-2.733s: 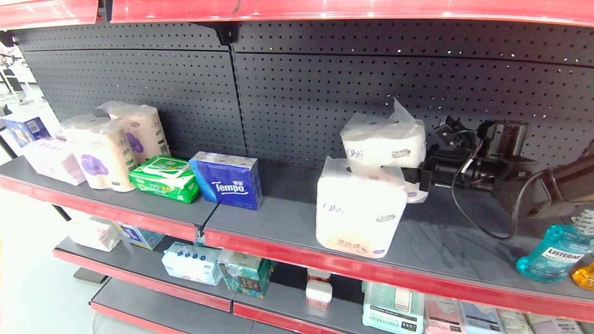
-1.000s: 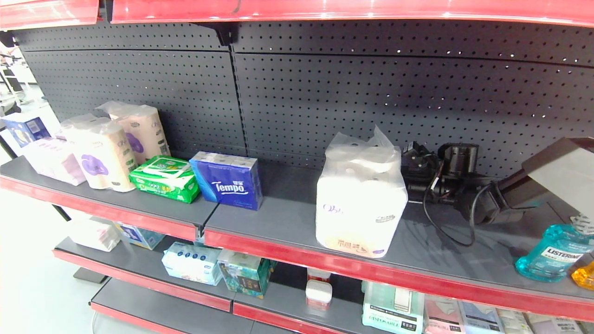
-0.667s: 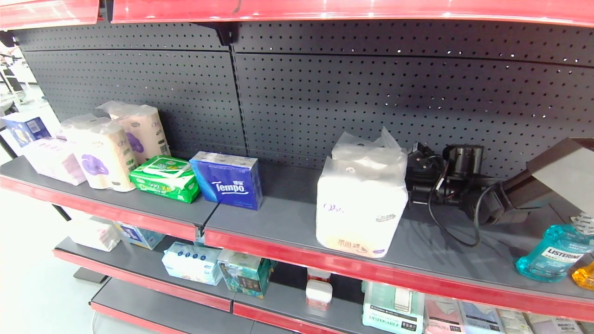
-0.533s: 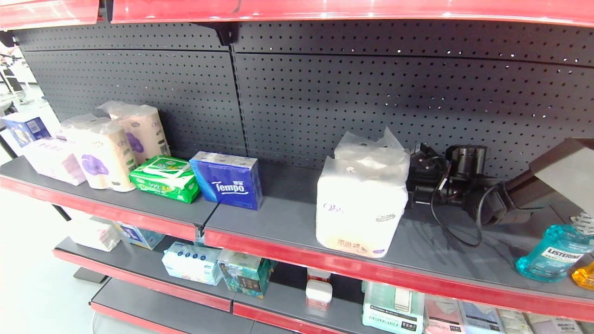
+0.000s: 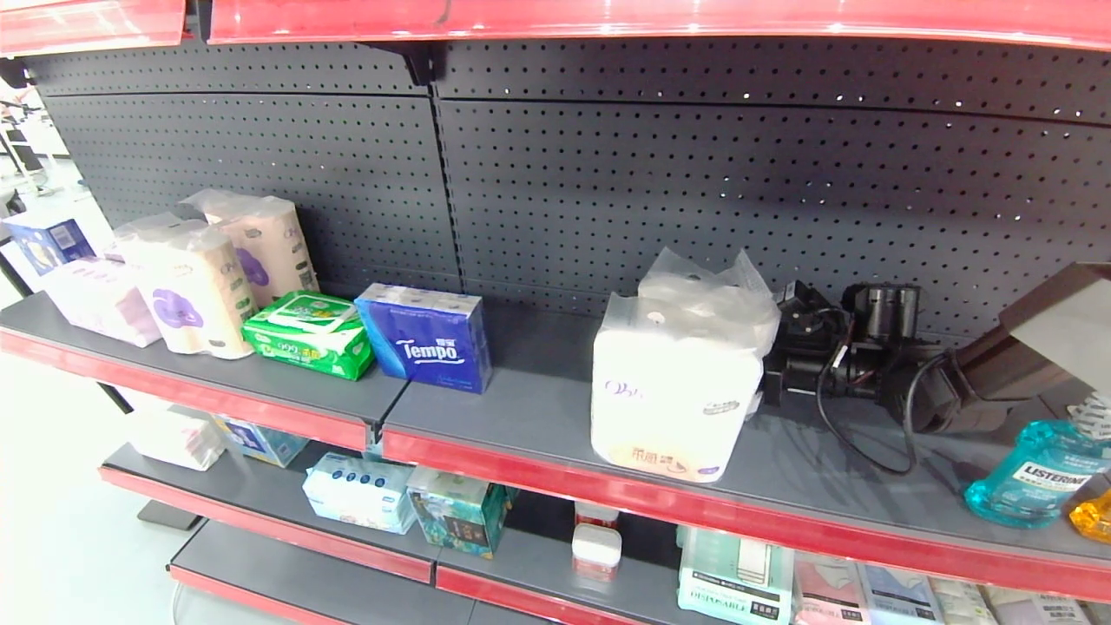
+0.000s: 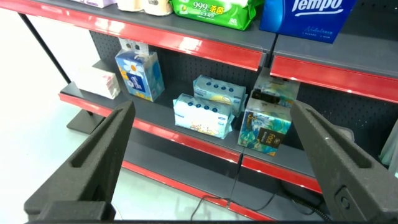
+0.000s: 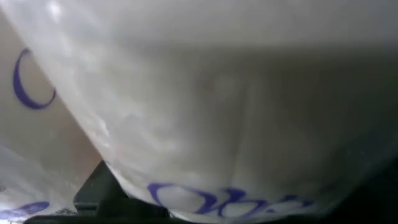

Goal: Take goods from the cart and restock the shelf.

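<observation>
Dark perforated back panel (image 5: 608, 174), red-fronted shelf boards (image 5: 521, 473), glossy white floor (image 5: 43, 538), bright light at left

The left claw (image 6: 212, 107) hangs in front of the shelving with its two dark, foam-faced fingers (image 6: 93, 162) spread wide and nothing between them. Through the gap runs the red-edged upper shelf (image 6: 186, 46), carrying a green tissue pack (image 6: 211, 9) beside a blue pack (image 6: 308, 15). On the lower shelf (image 6: 168, 134) a white pack (image 6: 96, 82) sits next to an upright blue-and-white carton (image 6: 140, 76). Farther along, two pale blue dotted packs (image 6: 219, 93) lie one in front of the other, just beside a teal patterned box (image 6: 267, 124). A dark cable (image 6: 230, 202) trails across the pale floor (image 6: 37, 124).
</observation>
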Controlling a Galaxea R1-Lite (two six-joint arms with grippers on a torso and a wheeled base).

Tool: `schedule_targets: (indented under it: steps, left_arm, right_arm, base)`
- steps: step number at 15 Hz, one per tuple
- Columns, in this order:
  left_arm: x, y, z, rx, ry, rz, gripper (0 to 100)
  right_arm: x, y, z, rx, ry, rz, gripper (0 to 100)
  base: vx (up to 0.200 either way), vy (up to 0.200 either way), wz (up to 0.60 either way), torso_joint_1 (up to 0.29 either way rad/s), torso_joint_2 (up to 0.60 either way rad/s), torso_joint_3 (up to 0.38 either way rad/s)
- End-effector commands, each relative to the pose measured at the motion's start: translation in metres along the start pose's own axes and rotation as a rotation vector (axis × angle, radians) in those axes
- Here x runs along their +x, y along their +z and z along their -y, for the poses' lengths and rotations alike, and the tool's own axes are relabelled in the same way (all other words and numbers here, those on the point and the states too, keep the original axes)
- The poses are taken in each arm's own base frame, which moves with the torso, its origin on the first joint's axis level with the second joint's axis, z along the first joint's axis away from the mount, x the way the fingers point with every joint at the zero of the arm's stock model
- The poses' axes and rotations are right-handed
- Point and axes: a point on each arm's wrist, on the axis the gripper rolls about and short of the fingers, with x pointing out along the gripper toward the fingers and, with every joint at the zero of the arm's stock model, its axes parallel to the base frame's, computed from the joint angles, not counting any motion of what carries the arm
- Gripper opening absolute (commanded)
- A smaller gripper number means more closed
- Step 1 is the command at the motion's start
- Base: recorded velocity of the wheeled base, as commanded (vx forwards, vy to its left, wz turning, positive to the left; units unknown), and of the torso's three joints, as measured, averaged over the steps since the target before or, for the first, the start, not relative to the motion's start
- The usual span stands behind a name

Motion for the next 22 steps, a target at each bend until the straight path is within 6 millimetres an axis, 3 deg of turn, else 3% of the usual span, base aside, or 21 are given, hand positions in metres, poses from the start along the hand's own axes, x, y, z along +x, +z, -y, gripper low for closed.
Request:
schedule_targets:
  steps: [1, 9, 22]
  left_arm:
    - [0.000, 0.000, 0.000, 0.000, 0.001, 0.001, 100]
    - [0.000, 0.000, 0.000, 0.000, 0.001, 0.000, 100]
    - [0.000, 0.000, 0.000, 0.000, 0.001, 0.000, 100]
  right_arm:
    - [0.002, 0.001, -0.002, -0.004, 0.008, 0.002, 0]
    - [0.016, 0.005, -0.010, -0.016, 0.062, 0.015, 0]
    - [0.014, 0.004, -0.011, 0.022, 0.063, 0.009, 0]
  base:
    - [0.000, 0.000, 0.00, 0.000, 0.00, 0.000]
    - [0.000, 0.000, 0.00, 0.000, 0.00, 0.000]
    - [0.000, 0.000, 0.00, 0.000, 0.00, 0.000]
